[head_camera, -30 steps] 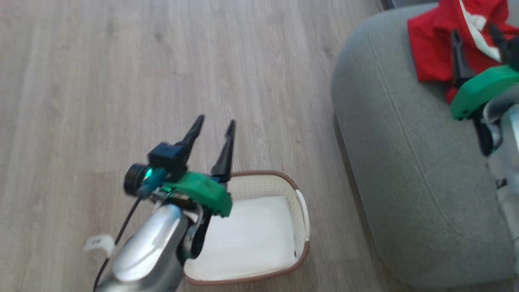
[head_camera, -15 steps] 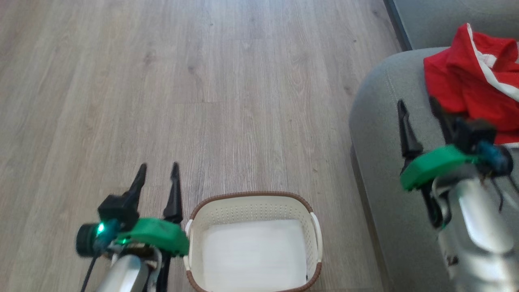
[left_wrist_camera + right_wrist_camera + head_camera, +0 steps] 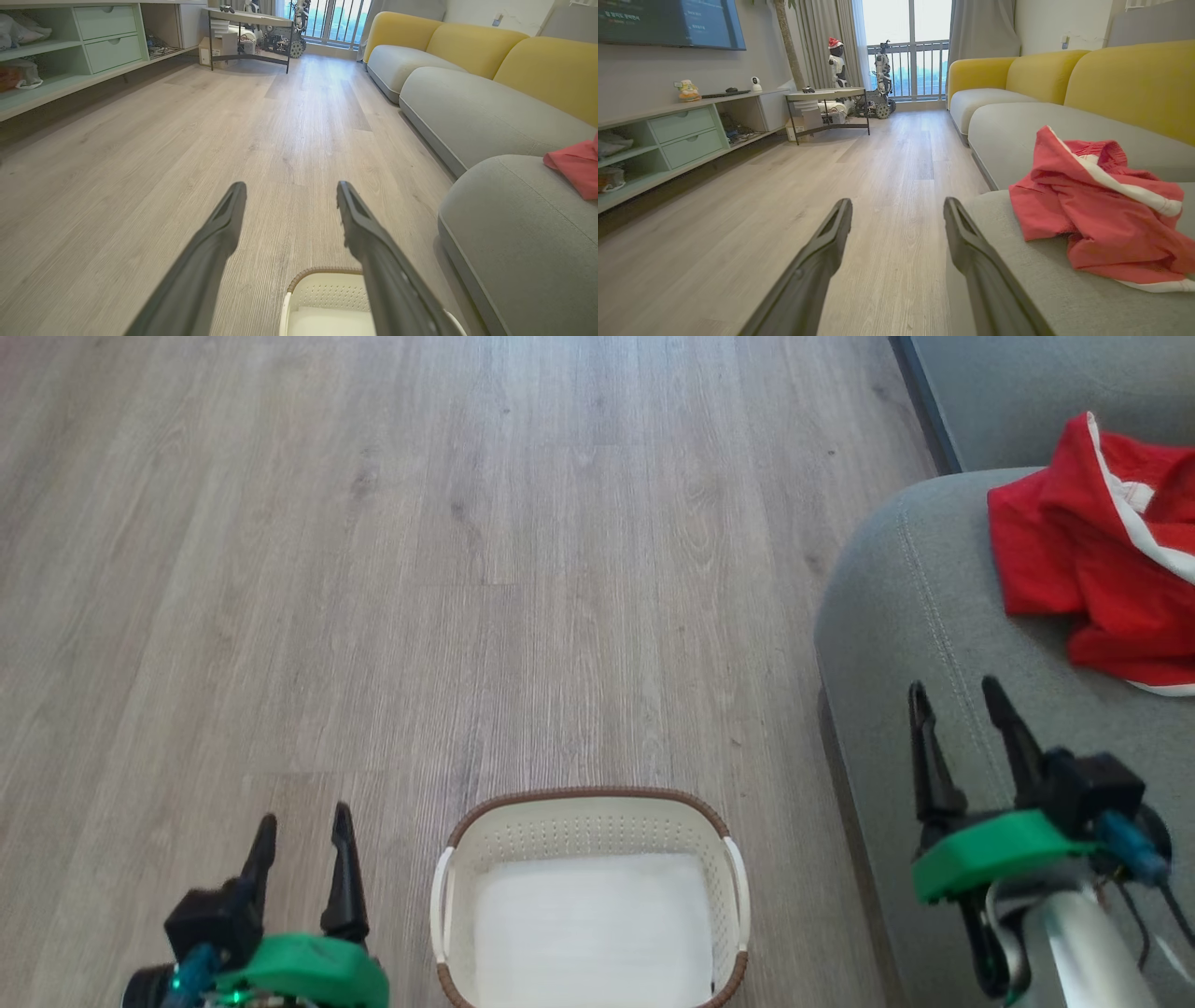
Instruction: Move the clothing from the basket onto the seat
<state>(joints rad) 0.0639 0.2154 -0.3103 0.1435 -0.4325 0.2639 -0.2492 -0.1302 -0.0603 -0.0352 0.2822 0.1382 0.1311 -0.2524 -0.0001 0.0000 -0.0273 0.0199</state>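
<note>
The clothing [image 3: 1092, 560] lies on the seat [image 3: 934, 644] at upper right. The basket [image 3: 588, 795], bottom centre, holds just its white liner [image 3: 593, 933]. The left gripper [image 3: 305, 815] and right gripper [image 3: 954, 686] hang open and empty. The task looks finished, so no further grab seems needed.

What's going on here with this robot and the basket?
A two-armed robot is shifting laundry from the basket to the sofa seat. The red clothing lies on that seat, and the basket holds just its white liner. Both hands are open and empty: the left hand beside the basket, the right hand over the seat's edge.
</note>
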